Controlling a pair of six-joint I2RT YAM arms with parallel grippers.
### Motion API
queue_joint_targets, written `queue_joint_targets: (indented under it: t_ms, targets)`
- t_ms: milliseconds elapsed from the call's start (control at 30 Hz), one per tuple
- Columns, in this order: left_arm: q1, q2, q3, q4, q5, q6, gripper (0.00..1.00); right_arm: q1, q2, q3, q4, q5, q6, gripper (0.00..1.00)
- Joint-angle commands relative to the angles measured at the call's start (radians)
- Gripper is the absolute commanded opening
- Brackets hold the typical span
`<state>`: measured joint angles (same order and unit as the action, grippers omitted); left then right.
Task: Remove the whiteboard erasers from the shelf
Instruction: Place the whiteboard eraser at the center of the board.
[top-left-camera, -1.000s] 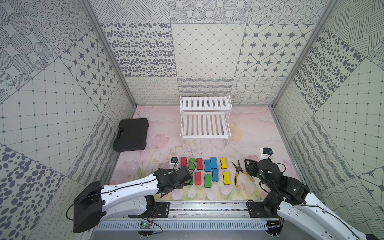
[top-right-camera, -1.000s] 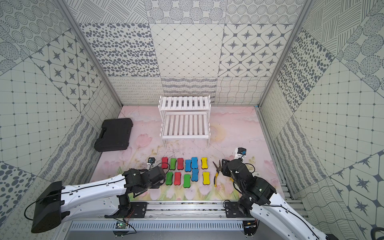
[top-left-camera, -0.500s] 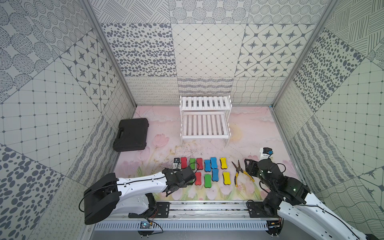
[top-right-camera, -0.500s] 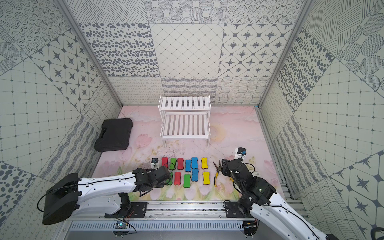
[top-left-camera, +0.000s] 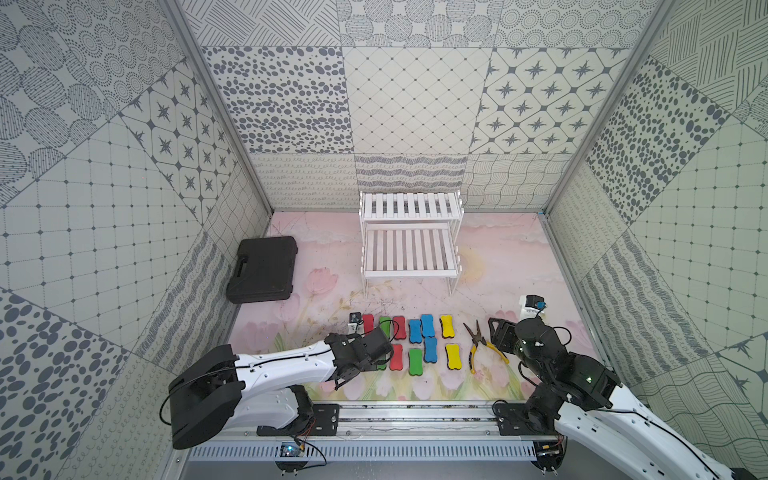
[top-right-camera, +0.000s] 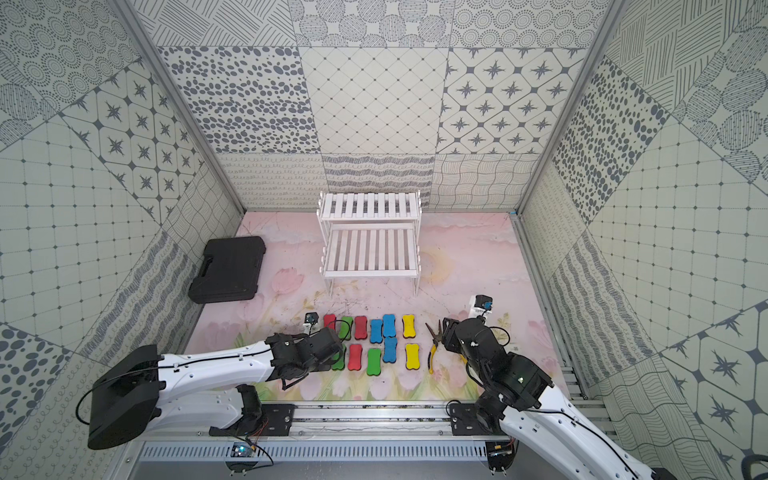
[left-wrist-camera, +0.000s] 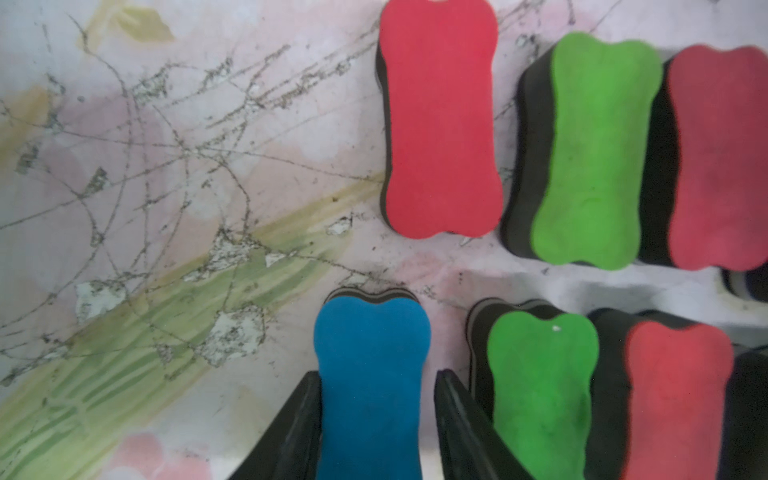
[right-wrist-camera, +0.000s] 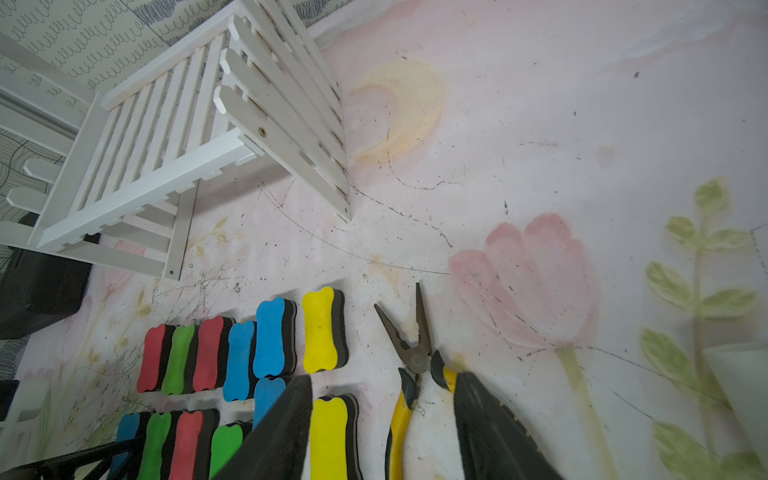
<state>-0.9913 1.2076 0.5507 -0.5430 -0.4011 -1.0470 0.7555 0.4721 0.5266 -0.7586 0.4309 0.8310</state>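
Note:
The white slatted shelf (top-left-camera: 409, 249) (top-right-camera: 370, 249) (right-wrist-camera: 166, 174) stands at the back with both tiers bare. Several whiteboard erasers (top-left-camera: 427, 325) (top-right-camera: 388, 325) lie in two rows on the mat in front of it, in red, green, blue and yellow. My left gripper (left-wrist-camera: 376, 378) is low at the left end of the near row, open. Its jaws straddle a blue eraser (left-wrist-camera: 370, 374) lying on the mat beside a green eraser (left-wrist-camera: 540, 374), with a gap on one side. In both top views the arm hides that blue eraser. My right gripper (right-wrist-camera: 384, 378) hovers open and holds nothing.
Yellow-handled pliers (top-left-camera: 482, 345) (right-wrist-camera: 411, 361) lie right of the rows, under my right gripper. A black plastic case (top-left-camera: 264, 270) sits at the left wall. The patterned walls close in on three sides, and the rail (top-left-camera: 415, 411) runs along the front.
My left gripper's jaws have parted from the blue eraser, which now rests on the mat. The left arm swung in slightly earlier. The right arm has not moved.

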Motion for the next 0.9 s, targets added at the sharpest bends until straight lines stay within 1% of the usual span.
queue_joint_targets:
  t_ms: [0,100,200,267,367,400,500,567,667,767,800,867]
  targets:
    - [0.005,-0.049,0.022,-0.066,0.004,-0.007,0.53,-0.006,0.007,-0.003,0.031,-0.001,0.007,0.59]
    - [0.002,-0.083,0.021,-0.087,0.008,-0.017,0.58,-0.005,0.006,-0.003,0.032,-0.003,0.007,0.60]
    - [-0.005,-0.123,0.014,-0.103,0.009,-0.034,0.64,-0.005,0.006,-0.001,0.030,-0.005,0.005,0.61]
    - [-0.008,-0.153,0.013,-0.120,-0.001,-0.039,0.74,-0.005,0.010,0.002,0.031,-0.006,0.002,0.63]
    - [-0.008,-0.194,0.023,-0.157,-0.033,-0.034,0.86,-0.005,0.016,0.004,0.032,-0.007,-0.001,0.65]
    - [-0.008,-0.207,0.030,-0.174,-0.050,-0.027,0.99,-0.006,0.019,0.006,0.032,-0.006,-0.001,0.66]
    - [0.008,-0.248,0.077,-0.238,-0.113,0.005,0.99,-0.006,0.029,0.009,0.032,-0.008,-0.003,0.69]
    - [0.044,-0.281,0.118,-0.276,-0.159,0.036,0.99,-0.006,0.034,0.009,0.033,-0.002,-0.002,0.72]
    - [0.156,-0.333,0.160,-0.288,-0.213,0.112,0.99,-0.006,0.042,0.009,0.043,0.010,0.000,0.74]
    - [0.278,-0.350,0.189,-0.244,-0.246,0.196,1.00,-0.005,0.049,0.009,0.054,0.022,0.003,0.78]
    - [0.315,-0.344,0.198,-0.226,-0.242,0.218,0.99,-0.005,0.053,0.009,0.056,0.025,0.003,0.83]
    - [0.359,-0.327,0.183,-0.122,-0.216,0.283,1.00,-0.006,0.064,0.009,0.062,0.030,0.005,0.85]
